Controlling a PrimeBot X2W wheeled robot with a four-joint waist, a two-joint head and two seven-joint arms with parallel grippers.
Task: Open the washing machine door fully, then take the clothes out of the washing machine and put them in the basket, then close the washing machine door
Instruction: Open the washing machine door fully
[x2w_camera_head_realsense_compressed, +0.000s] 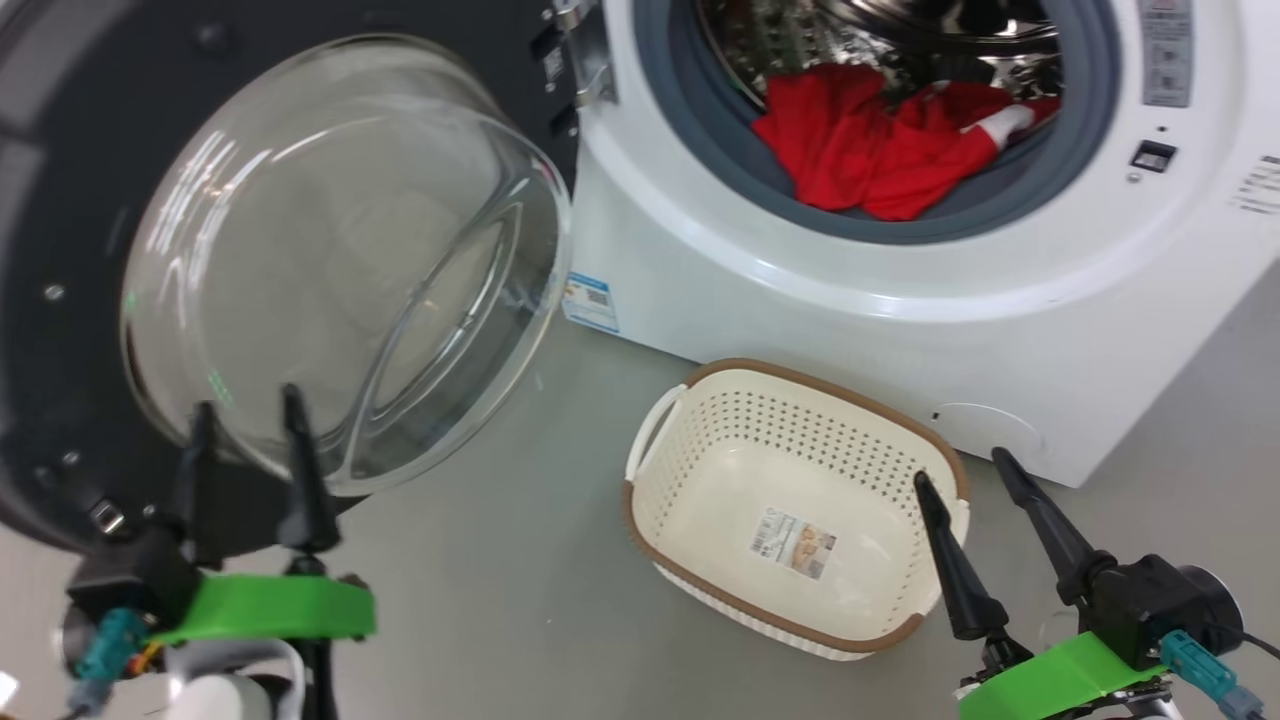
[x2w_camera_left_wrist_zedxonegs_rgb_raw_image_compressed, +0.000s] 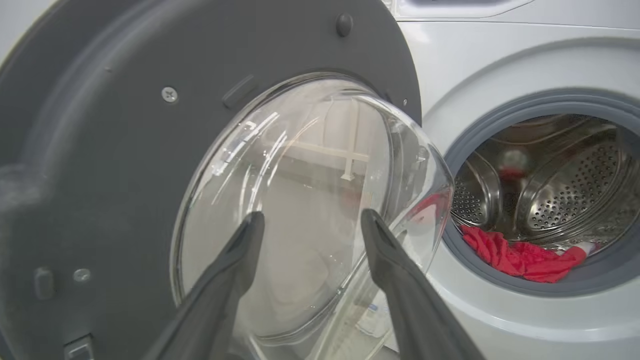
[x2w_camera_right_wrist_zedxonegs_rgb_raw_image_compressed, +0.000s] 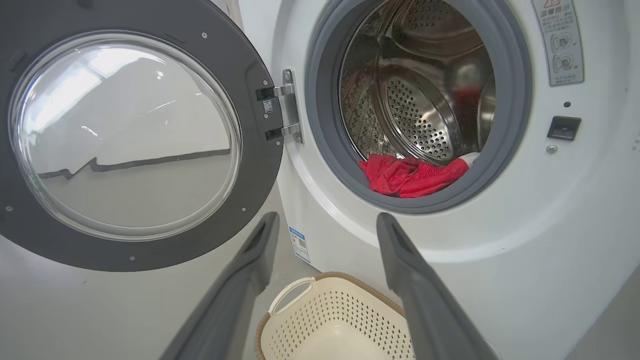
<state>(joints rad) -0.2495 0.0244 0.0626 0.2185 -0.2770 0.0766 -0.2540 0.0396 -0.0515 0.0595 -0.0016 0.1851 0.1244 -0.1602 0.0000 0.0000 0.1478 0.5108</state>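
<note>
We judged the clothes (x2w_camera_head_realsense_compressed: 870, 150) to be soft, light and limp. They were red fabric heaped at the front lip of the drum (x2w_camera_right_wrist_zedxonegs_rgb_raw_image_compressed: 425, 115), toward one o'clock in the head view, with part draped over the grey seal (x2w_camera_head_realsense_compressed: 700, 130). Such cloth would likely sag and trail when lifted and might catch on the seal. We thought the best hold was a deep pinch on the raised fold atop the heap, gathering several layers. The washing machine door (x2w_camera_head_realsense_compressed: 60, 220) stood swung wide at nine to ten o'clock, stiff and probably heavy. Its bulging glass window (x2w_camera_head_realsense_compressed: 330, 260) looked smooth and slippery, so for closing we would push on the black rim. The basket (x2w_camera_head_realsense_compressed: 800, 376) sat on the floor at five o'clock, just before the washing machine (x2w_camera_head_realsense_compressed: 900, 330). The left gripper (x2w_camera_head_realsense_compressed: 247, 400) hung at seven o'clock before the glass, fingers apart and holding nothing. The right gripper (x2w_camera_head_realsense_compressed: 960, 467) hung at four o'clock beside the basket's rim, also spread and empty. The head view gave us both grippers and the paper sticker (x2w_camera_head_realsense_compressed: 793, 540) on the basket's bottom. The right wrist view added the hinge (x2w_camera_right_wrist_zedxonegs_rgb_raw_image_compressed: 282, 112) at eleven o'clock and the perforated depth of the drum. The left wrist view brought the door's inner face close.
</note>
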